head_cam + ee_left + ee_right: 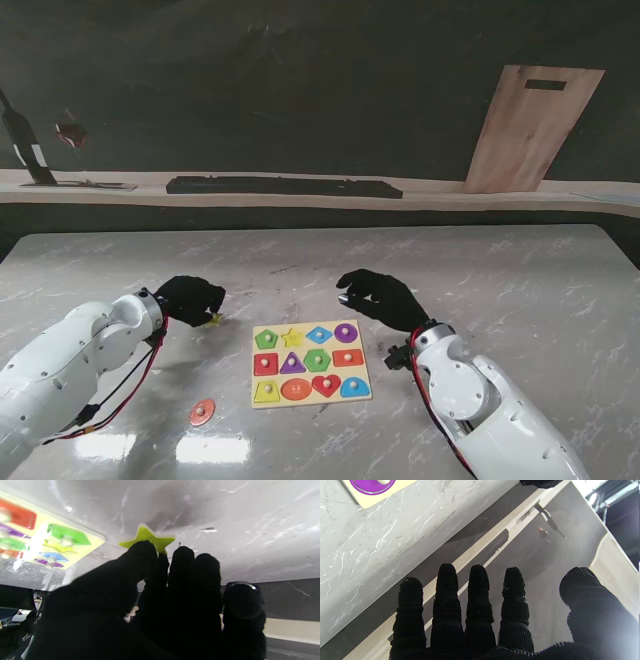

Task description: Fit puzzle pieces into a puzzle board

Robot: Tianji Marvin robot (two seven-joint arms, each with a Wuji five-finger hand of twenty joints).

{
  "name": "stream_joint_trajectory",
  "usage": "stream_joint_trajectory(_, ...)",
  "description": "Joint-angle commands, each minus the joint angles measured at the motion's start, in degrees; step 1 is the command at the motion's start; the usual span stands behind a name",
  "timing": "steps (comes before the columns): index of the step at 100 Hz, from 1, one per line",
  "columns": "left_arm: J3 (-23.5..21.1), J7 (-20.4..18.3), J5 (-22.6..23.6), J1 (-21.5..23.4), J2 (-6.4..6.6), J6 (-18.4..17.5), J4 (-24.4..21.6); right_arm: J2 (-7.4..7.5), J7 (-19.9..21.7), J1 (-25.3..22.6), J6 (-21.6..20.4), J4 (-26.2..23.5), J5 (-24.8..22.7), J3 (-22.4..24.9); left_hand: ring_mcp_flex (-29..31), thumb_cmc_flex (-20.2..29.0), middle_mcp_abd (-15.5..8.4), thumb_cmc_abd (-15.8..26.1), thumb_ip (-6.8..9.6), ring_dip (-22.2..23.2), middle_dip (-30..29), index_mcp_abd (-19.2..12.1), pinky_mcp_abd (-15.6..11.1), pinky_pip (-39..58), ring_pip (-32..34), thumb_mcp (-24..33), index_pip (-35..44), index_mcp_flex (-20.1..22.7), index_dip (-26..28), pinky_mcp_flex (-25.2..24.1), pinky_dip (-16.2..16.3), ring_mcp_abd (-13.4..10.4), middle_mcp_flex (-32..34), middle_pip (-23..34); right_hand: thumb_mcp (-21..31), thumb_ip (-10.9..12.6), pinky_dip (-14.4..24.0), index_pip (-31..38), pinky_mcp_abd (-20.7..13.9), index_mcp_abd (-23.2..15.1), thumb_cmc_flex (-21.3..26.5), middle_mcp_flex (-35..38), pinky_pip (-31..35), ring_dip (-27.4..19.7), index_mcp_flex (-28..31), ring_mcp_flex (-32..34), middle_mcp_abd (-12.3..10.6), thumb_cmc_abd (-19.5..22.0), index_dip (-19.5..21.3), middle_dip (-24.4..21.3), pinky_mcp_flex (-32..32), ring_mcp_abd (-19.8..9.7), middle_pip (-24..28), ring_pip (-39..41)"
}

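The left hand [160, 600], gloved in black, fills most of the view, and its thumb and fingertips [183, 555] close on a yellow-green star piece [147, 536] whose points stick out past them against the grey marble table [250, 530]. Off to the side of the star, well apart from it, lies the pale yellow puzzle board [95, 542], blurred and glary. In it sit a green piece [67, 533], a red piece [17, 516], a blue piece [52, 555] and purple ones, beside a star-shaped yellow recess [58, 547].
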Motion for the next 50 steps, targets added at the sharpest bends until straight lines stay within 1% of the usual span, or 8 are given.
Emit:
stream_joint_trajectory(1,1.1,-1.4,-1.8,-0.9,-1.28,0.0,-1.3,-0.16,0.0,-0.7,-0.7,-0.4,0.3,0.2,0.3,0.2,3.4,-0.7,1.08,-0.5,1.3,-1.1,-2.1,3.8,2.4,2.9,2.1,1.4,1.9,0.0,-0.1,-1.5,1.4,1.3,-0.9,1.4,0.4,-0.9,0.5,-1.9,0.4,0.9,1.0,0.5,0.6,0.7,0.2,1.5,0.5,0.3,-0.7,0.2,0.5,0.5)
stream_joint_trajectory(23,6.9,-2.4,-5.6,-3.9,-2.48,0.0,-1.3,-0.13,0.3,-1.4,-2.6,-0.8,1.4,1.3,0.1,-0.1,3.0,-0.7,1.06,-0.4,2.6,-1.2,-2.0,3.7,2.8,3.1,2.0,1.2,2.4,0.0,0.0,-1.5,1.2,1.9,-0.8,1.4,0.4,-0.9,0.5,-2.0,0.4,1.0,1.0,0.4,0.6,0.7,0.2,1.6,0.5,0.3,-0.6,0.4,0.5,0.5)
stream_joint_trajectory(36,10.7,-2.2,-7.4,-6.0,-3.29,-0.4,-0.6,-0.14,0.6,-1.5,-3.5,-0.6,2.2,1.8,0.0,-0.3,2.8,-0.7,1.01,-0.4,3.2,-1.5,-2.1,3.6,3.0,3.1,2.0,1.1,2.8,-0.1,0.0,-1.7,1.2,2.0,-0.9,1.4,0.4,-0.9,0.4,-1.9,0.4,1.0,1.0,0.4,0.7,0.8,0.2,1.5,0.5,0.3,-0.6,0.2,0.5,0.5)
stream_joint_trajectory(50,13.8,-1.8,-9.3,-7.8,-4.18,-1.2,0.1,-0.18,0.8,-1.5,-4.3,-0.4,3.1,2.1,0.0,-0.2,2.8,-0.6,1.00,-0.3,3.5,-1.5,-2.3,3.7,3.0,3.2,1.9,1.1,2.9,0.0,0.0,-1.7,1.2,2.0,-0.9,1.4,0.4,-0.9,0.4,-1.9,0.4,1.1,1.0,0.4,0.8,0.8,0.2,1.5,0.5,0.2,-0.6,0.3,0.4,0.5)
